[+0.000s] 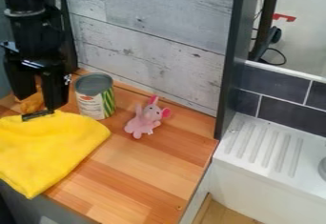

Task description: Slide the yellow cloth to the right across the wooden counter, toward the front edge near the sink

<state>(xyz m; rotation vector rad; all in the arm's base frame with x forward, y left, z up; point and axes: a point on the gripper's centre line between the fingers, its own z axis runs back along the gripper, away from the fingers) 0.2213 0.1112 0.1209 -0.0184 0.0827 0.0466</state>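
Here's the black gripper (41, 103) at the upper left, pointing down, its two fingers spread well apart, right over the back edge of a yellow cloth (47, 147). Whether it touches the fabric, I can't tell. The cloth lies rumpled across the left of the wooden tabletop (143, 170), one corner over the front edge. Behind the gap, an orange-brown object (32, 102), partly hidden! Just right of the gripper stands an upright tin can (94, 96), grey on top, its label white, red and green, the print too small to read. Next along, a pink plush toy (145, 120) with bright pink ears and a small white tag. Farther right, a white ridged drainboard (264, 147) beneath dark tiles (275, 84).
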